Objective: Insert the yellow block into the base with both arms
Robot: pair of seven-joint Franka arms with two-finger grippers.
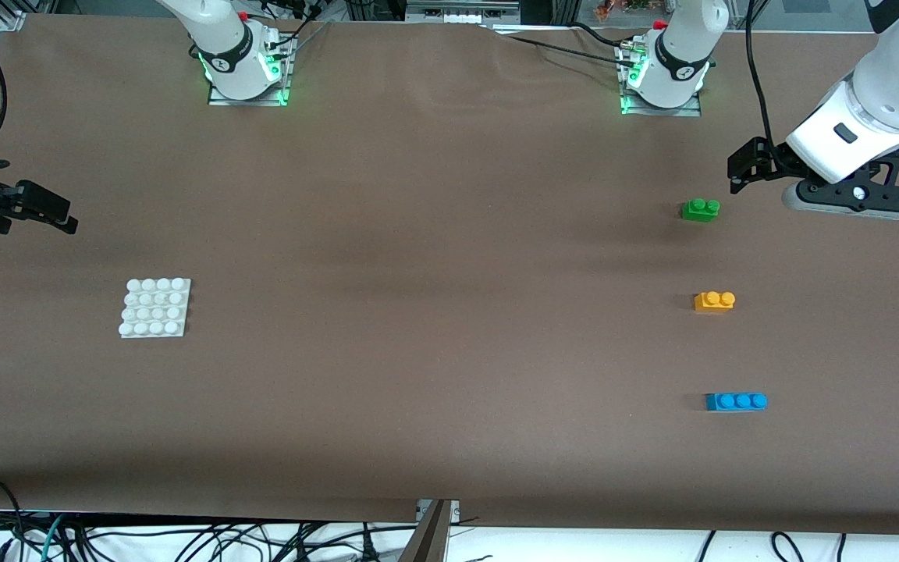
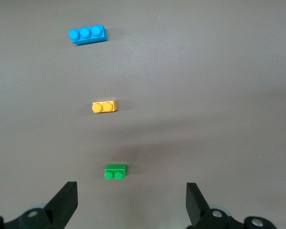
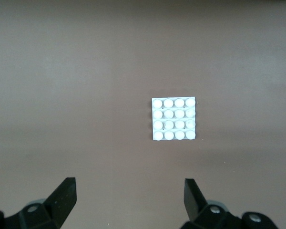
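The yellow block point(image 1: 715, 300) point(image 2: 104, 106) lies on the brown table toward the left arm's end, between a green brick and a blue brick. The white studded base point(image 1: 155, 307) point(image 3: 174, 119) lies flat toward the right arm's end. My left gripper point(image 1: 740, 173) point(image 2: 131, 191) hangs open over the table beside the green brick, nothing between its fingers. My right gripper point(image 1: 59, 217) point(image 3: 129, 187) is open and empty too, over the table at its own end, apart from the base.
A green two-stud brick point(image 1: 701, 209) point(image 2: 115, 171) lies farther from the front camera than the yellow block. A blue three-stud brick point(image 1: 737, 401) point(image 2: 87, 34) lies nearer. Both arm bases point(image 1: 243, 66) point(image 1: 664, 74) stand along the table's back edge.
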